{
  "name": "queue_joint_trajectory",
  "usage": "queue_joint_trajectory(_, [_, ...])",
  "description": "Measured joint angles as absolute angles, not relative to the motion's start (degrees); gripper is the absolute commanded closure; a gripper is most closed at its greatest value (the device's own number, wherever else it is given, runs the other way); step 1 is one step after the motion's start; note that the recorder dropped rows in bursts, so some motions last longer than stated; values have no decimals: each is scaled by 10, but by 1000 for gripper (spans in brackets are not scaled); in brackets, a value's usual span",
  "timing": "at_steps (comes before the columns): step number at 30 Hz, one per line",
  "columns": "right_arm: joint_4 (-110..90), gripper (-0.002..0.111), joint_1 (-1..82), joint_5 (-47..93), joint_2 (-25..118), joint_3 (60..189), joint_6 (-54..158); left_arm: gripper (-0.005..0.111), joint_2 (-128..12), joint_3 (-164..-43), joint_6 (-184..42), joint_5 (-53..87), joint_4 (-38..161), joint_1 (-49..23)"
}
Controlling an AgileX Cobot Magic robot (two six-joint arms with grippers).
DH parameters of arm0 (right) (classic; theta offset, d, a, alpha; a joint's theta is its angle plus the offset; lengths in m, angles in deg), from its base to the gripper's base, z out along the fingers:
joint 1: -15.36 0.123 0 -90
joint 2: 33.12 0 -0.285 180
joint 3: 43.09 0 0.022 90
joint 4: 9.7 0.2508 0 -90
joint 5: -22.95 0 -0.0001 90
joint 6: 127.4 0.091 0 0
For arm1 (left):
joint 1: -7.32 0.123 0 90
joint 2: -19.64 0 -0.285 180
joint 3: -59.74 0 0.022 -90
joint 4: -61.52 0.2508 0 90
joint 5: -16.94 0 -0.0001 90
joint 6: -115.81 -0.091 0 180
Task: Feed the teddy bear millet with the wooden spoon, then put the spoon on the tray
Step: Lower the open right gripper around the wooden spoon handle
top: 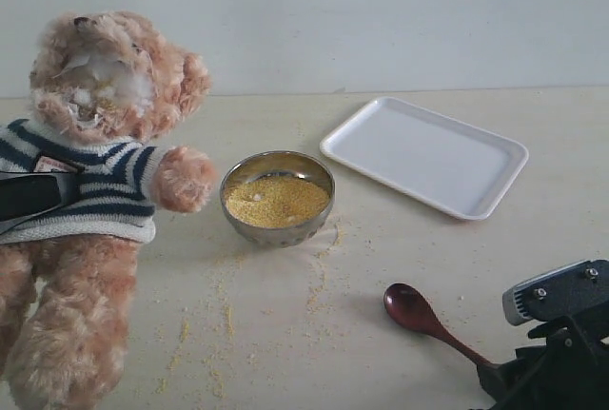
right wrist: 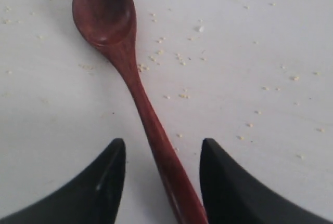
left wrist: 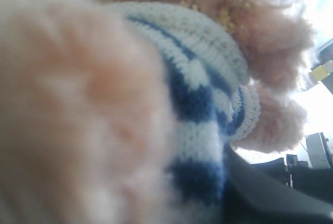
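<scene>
Pale smooth desk [top: 400, 267], matte, with yellow grains scattered in front of the bowl. The teddy bear [top: 114, 87] stands upright at the left: fluffy light-brown plush, whitish muzzle with specks stuck in the fur, ribbed navy-and-white knit sweater. The left pincer [top: 29, 196] looks clenched on its torso. The plush is soft, so the bear could sag or twist in that hold and the mouth would drift off line. The white tray [top: 425, 156], far right, is flat hard plastic with rounded corners and a low rim, and nothing lies on it. The round shiny steel bowl [top: 276, 229] sits mid-desk by the bear's paw; it is likely light, so a scooping push may shove or tip it. The right pincer [right wrist: 164, 146] is released, its black jaws straddling the handle with a gap on each side. The wooden spoon [right wrist: 130, 73] lies flat near right, well apart from the bowl: dark reddish polished wood, slim handle, small oval bowl. The thin, slick handle could roll or skid as the jaws close, giving a skewed grip. The millet [top: 276, 199] is fine, dry and heaped, and spills easily.
</scene>
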State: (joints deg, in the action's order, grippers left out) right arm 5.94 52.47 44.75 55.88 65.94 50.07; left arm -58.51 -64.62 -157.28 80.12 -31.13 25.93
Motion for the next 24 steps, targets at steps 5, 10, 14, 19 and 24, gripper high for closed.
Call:
queue_joint_trajectory(5, [59,55,525,423,597,681,496,102,-585,-646,-1573,802,-311,259])
queue_joint_trajectory(10, [59,55,525,388,609,704,468,102,-585,-646,-1573,802,-311,259])
queue_joint_trajectory(14, [61,55,525,383,609,706,461,102,-585,-646,-1573,802,-311,259])
queue_joint_trajectory(19, [65,55,525,383,609,706,458,102,-585,-646,-1573,802,-311,259])
queue_joint_trajectory(24, [86,69,525,380,609,706,451,102,-585,-646,-1573,802,-311,259])
